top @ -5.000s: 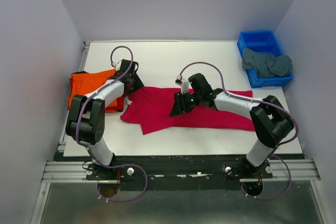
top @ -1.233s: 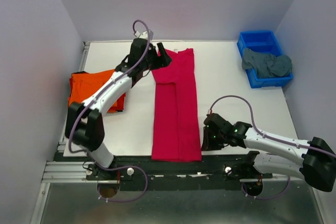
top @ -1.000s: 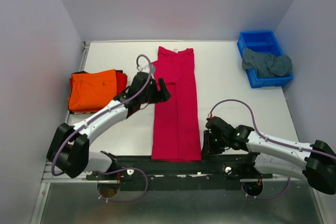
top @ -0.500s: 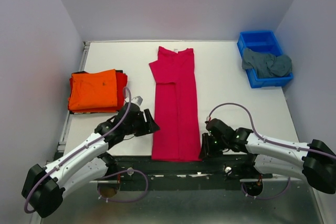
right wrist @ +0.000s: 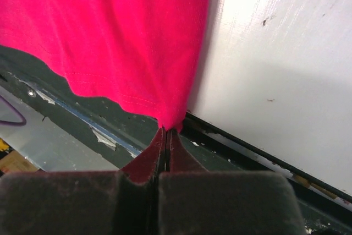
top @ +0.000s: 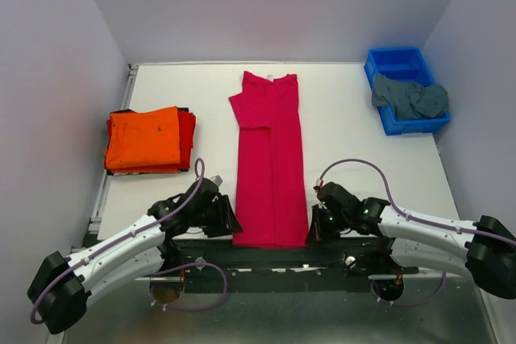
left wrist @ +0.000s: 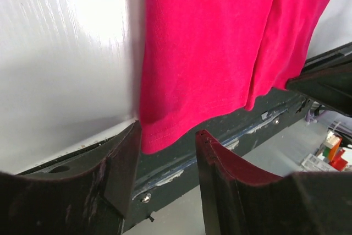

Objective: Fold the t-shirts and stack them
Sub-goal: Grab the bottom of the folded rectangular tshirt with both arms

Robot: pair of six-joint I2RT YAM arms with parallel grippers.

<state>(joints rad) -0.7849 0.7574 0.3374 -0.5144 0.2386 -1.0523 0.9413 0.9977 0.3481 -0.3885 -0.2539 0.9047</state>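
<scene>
A crimson-pink t-shirt [top: 270,159] lies folded into a long strip down the middle of the table, its hem hanging over the near edge. My left gripper [top: 229,223] is at the hem's left corner. In the left wrist view it [left wrist: 168,133] is open, and the corner of the shirt [left wrist: 220,42] hangs between the fingers. My right gripper [top: 314,231] is at the hem's right corner. The right wrist view shows it [right wrist: 168,131] shut, pinching the shirt [right wrist: 110,37] at that corner.
A folded orange t-shirt [top: 143,138] lies on a red one [top: 187,128] at the table's left side. A grey-teal t-shirt [top: 411,98] is crumpled in the blue bin [top: 395,62] at the back right. The dark frame rail [top: 274,254] runs along the near edge.
My left arm swept from the shirt's far end back to the near hem, its jaws narrowing. My right gripper shut on the hem's right corner.
</scene>
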